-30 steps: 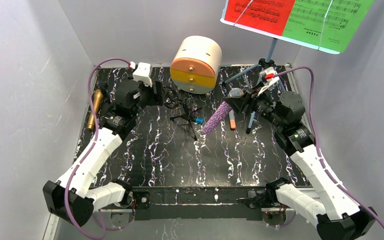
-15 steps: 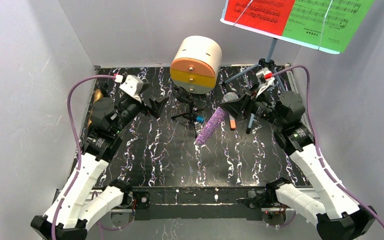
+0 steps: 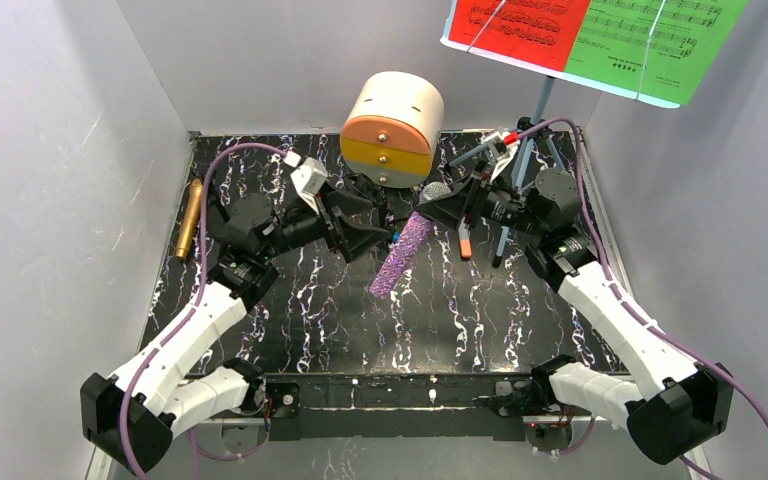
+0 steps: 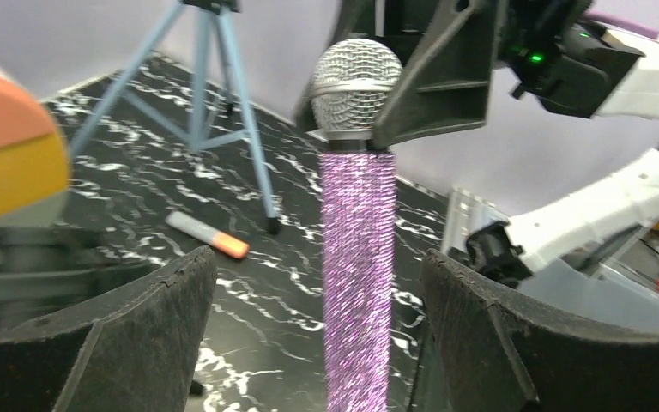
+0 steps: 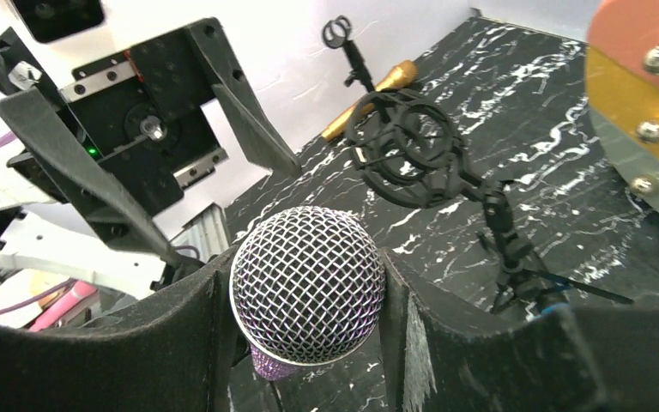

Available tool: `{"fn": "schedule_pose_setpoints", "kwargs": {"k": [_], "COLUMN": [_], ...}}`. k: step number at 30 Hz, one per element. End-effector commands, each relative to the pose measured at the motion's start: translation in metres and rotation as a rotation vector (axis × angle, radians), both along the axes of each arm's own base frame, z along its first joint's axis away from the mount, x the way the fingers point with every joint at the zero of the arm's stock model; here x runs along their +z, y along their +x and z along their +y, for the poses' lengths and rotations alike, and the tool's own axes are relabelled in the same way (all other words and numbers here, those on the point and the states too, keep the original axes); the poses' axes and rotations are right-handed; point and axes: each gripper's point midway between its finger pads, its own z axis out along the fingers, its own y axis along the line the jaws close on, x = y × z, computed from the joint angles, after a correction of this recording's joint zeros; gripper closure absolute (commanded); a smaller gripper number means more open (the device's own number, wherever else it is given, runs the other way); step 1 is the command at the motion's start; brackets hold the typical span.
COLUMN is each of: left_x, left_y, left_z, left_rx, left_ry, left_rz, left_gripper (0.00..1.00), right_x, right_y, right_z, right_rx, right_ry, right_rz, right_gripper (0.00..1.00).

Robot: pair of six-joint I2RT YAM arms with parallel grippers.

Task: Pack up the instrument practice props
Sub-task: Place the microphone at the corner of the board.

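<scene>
The purple microphone [image 3: 398,256] hangs tilted above the table, and my right gripper [image 3: 442,203] is shut on its silver mesh head [image 5: 307,283]. My left gripper [image 3: 378,226] is open; its two fingers [image 4: 142,326] point towards the glittery handle [image 4: 358,257], still short of it. A black mic tripod [image 5: 412,154] stands behind, partly hidden by the left gripper in the top view. The gold microphone [image 3: 192,220] lies by the left wall. Red [image 3: 520,25] and green music sheets [image 3: 650,40] rest on the pale-blue tripod [image 3: 538,105] at the back right.
The round cream-and-orange drawer cabinet [image 3: 392,128] stands at the back centre, just behind both grippers. An orange-capped marker [image 3: 464,243] lies on the black marbled table [image 3: 460,330] under the right arm. Grey walls close in on the left, right and back.
My left arm swung in from the back left to the centre, and its gripper opened wider, short of the microphone handle. The right arm carried the microphone leftward.
</scene>
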Motion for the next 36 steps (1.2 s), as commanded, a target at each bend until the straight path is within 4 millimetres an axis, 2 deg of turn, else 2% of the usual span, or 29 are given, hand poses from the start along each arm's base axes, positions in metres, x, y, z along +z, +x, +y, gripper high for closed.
{"fn": "schedule_pose_setpoints", "kwargs": {"k": [1,6,12,18,20,21,22,26,27,28,32,34,36], "left_x": [0.006,-0.004,-0.020,-0.023,-0.022,-0.022,-0.023,-0.028,-0.030,-0.031,-0.035,-0.041,-0.052], "left_y": [-0.024,-0.026,-0.032,-0.040,-0.042,-0.044,-0.045,-0.050,-0.050,-0.050,-0.036,-0.028,-0.023], "left_z": [-0.021,-0.031,-0.038,-0.042,-0.042,-0.042,-0.042,-0.040,-0.038,-0.035,-0.006,0.014,0.035], "left_rx": [-0.113,-0.132,-0.166,-0.218,-0.227,-0.234,-0.238,-0.261,-0.254,-0.239,-0.064,0.045,0.147], "left_ry": [-0.032,-0.010,0.030,0.035,0.033,0.035,0.039,0.073,0.090,0.112,0.261,0.341,0.422], "left_rz": [0.005,0.039,0.089,0.100,0.095,0.091,0.090,0.080,0.071,0.062,-0.007,-0.012,0.002], "left_gripper": [0.14,0.14,0.17,0.32,0.39,0.47,0.59,0.84,0.89,0.92,1.00,1.00,1.00], "right_x": [0.051,0.054,0.061,0.060,0.058,0.057,0.056,0.055,0.055,0.054,0.053,0.048,0.044], "right_y": [-0.023,-0.034,-0.038,-0.041,-0.042,-0.043,-0.043,-0.046,-0.046,-0.047,-0.050,-0.049,-0.050], "right_z": [0.016,0.037,0.043,0.050,0.052,0.053,0.054,0.052,0.051,0.049,0.039,0.032,0.023], "right_rx": [0.084,0.122,0.131,0.154,0.163,0.169,0.176,0.175,0.171,0.166,0.125,0.090,0.054], "right_ry": [0.091,0.086,0.101,0.108,0.107,0.106,0.105,0.109,0.109,0.105,0.067,0.035,0.003], "right_rz": [-0.161,-0.188,-0.210,-0.211,-0.209,-0.207,-0.207,-0.219,-0.229,-0.237,-0.288,-0.309,-0.330], "right_gripper": [0.99,0.99,0.99,0.99,0.99,0.99,0.99,0.99,0.95,0.87,0.41,0.26,0.16]}}
